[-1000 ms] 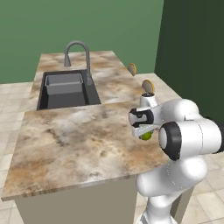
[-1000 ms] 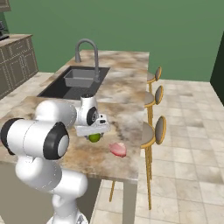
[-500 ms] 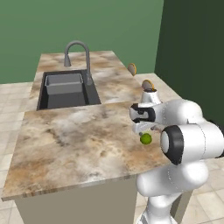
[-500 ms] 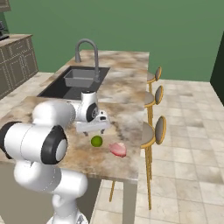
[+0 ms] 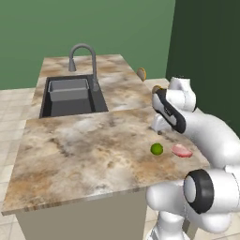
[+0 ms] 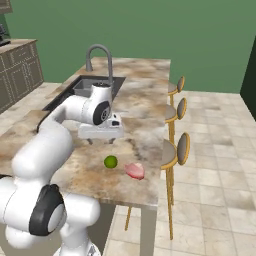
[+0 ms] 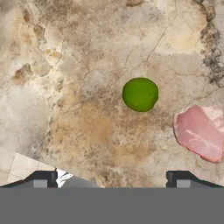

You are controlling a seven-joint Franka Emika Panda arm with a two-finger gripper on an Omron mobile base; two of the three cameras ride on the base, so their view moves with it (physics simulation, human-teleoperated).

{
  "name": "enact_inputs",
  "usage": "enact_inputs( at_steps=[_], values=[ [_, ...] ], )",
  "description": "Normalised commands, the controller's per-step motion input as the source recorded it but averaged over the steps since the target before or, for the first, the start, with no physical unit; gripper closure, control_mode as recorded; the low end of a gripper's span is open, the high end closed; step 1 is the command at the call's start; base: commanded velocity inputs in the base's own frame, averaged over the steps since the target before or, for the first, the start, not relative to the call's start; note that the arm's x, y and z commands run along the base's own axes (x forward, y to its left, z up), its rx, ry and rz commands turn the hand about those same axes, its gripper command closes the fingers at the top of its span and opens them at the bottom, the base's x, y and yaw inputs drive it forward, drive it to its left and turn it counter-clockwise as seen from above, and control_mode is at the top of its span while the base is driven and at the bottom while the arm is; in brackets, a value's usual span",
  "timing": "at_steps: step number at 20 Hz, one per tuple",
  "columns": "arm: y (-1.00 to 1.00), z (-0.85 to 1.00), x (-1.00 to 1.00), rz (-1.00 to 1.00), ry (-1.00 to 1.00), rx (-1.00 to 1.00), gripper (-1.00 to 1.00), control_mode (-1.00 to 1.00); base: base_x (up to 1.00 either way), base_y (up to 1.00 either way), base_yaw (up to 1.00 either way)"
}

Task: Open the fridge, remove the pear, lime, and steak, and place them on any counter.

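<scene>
Green lime point(image 7: 140, 94) sits on marbled counter point(image 5: 84, 154), just beside pink steak point(image 7: 200, 133), steak cut off at edge. Claw point(image 6: 100, 141) wide open, empty, above them.

White rounded arm point(image 6: 47, 145) segments, dark grey joint discs, black strip along 1 link; white pincer point(image 6: 100, 142), dark tips.

Even, bright rendered light, faint shadows, no glare, slightly soft.

green walls point(image 6: 210, 45), pale tiled floor point(image 6: 220, 165), three wooden stools point(image 6: 176, 150), panelled cabinets point(image 6: 17, 75) at left
</scene>
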Motion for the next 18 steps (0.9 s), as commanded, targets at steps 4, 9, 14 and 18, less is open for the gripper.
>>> enact_inputs(
  at_steps=[4, 9, 14, 18],
  values=[
    [0.0, 1.0, -0.96, -0.04, 0.0, 0.07, -1.0, -1.0, 0.0, 0.0, 0.0],
    [0.0, 0.97, -0.76, -0.07, 0.0, 0.02, -1.0, -1.0, 0.0, 0.0, 0.0],
    [0.03, 0.75, -0.62, -0.16, -0.04, 0.0, -1.0, -1.0, 0.0, 0.0, 0.0],
    [0.33, 0.67, -0.38, -0.26, -0.13, -0.01, -1.0, -1.0, 0.0, 0.0, 0.0]
  ],
)
